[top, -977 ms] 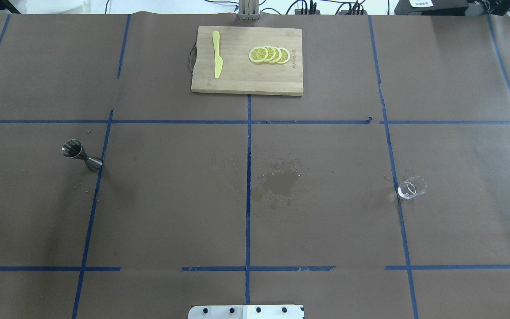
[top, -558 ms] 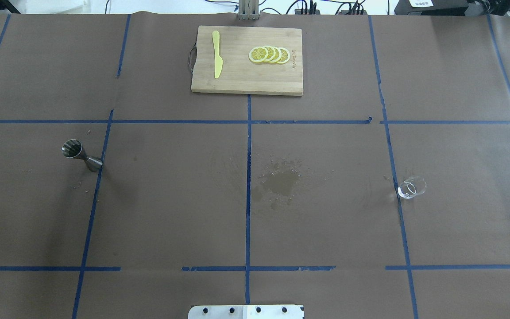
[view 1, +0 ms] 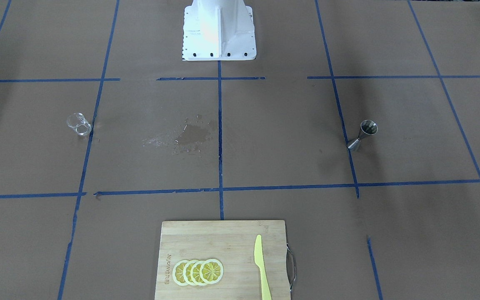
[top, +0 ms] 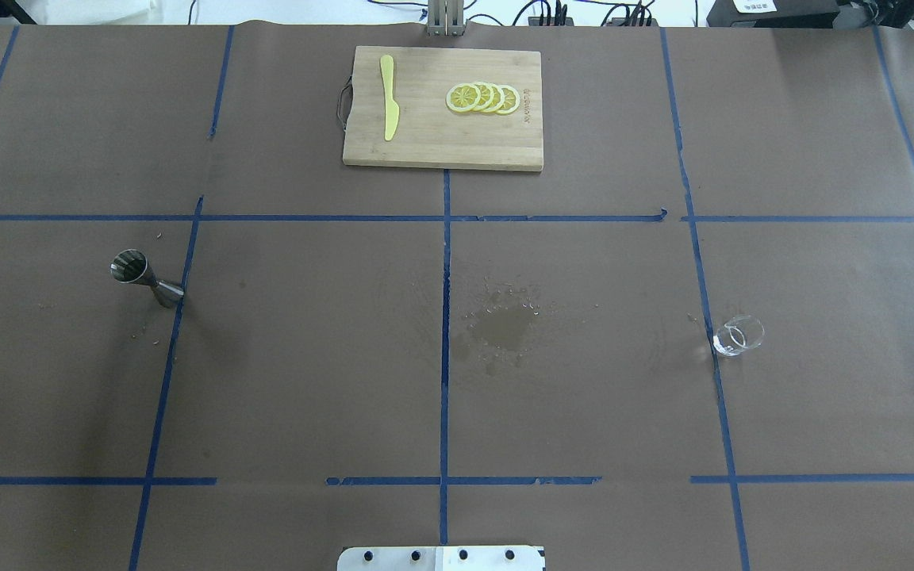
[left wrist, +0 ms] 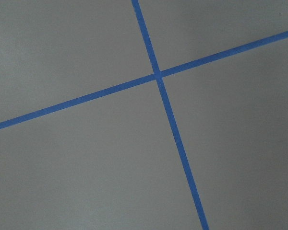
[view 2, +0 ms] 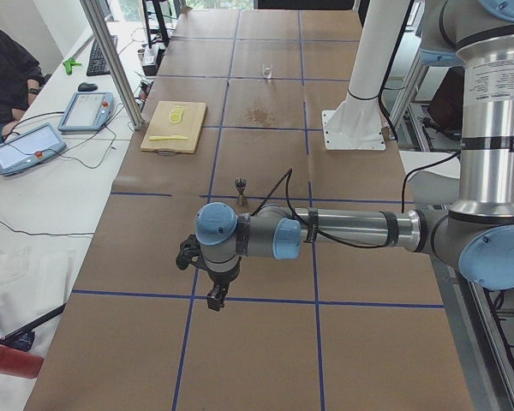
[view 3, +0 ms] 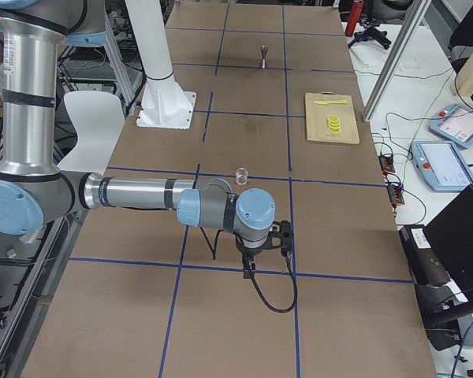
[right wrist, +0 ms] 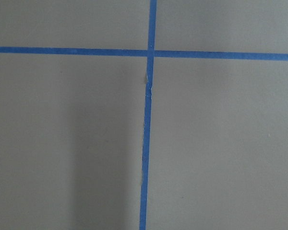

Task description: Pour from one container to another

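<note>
A steel jigger [top: 146, 279] stands upright on the left half of the table, also seen as the jigger [view 1: 363, 134] in the front view. A small clear glass beaker [top: 738, 335] stands on the right half, by a blue tape line. Neither gripper shows in the overhead or front views. In the left side view my left gripper [view 2: 214, 300] hangs over the table's end, well short of the jigger [view 2: 240, 190]. In the right side view my right gripper [view 3: 249, 272] hangs well short of the beaker [view 3: 240, 176]. I cannot tell whether either is open or shut. Both wrist views show only taped brown paper.
A wet patch [top: 502, 327] darkens the paper at the table's middle. At the far edge lies a wooden cutting board [top: 441, 143] with a yellow knife [top: 388, 95] and several lemon slices [top: 482, 97]. The white robot base [view 1: 218, 29] stands at the near edge.
</note>
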`<state>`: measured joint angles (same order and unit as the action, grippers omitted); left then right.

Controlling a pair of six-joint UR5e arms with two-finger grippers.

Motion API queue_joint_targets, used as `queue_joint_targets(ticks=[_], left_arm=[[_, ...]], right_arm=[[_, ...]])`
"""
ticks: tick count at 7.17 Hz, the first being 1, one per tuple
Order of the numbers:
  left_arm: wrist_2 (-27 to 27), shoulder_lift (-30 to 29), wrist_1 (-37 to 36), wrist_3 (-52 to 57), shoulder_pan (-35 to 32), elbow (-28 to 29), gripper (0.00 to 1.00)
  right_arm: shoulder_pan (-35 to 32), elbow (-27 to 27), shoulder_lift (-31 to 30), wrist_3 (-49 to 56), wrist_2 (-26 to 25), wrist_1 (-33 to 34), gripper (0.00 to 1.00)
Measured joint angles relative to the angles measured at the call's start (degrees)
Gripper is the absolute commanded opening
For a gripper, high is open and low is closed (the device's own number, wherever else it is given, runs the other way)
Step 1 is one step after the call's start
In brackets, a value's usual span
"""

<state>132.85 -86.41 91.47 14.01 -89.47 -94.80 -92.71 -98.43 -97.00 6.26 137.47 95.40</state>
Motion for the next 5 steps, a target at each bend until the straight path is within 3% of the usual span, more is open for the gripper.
queue_joint_targets(ticks=[5], left_arm=[[0.0, -0.1, 9.2, -13.0, 0.0, 0.5, 1.0]], right_arm=[[-0.1, 0.4, 0.3, -12.3, -0.5, -8.1, 1.0]])
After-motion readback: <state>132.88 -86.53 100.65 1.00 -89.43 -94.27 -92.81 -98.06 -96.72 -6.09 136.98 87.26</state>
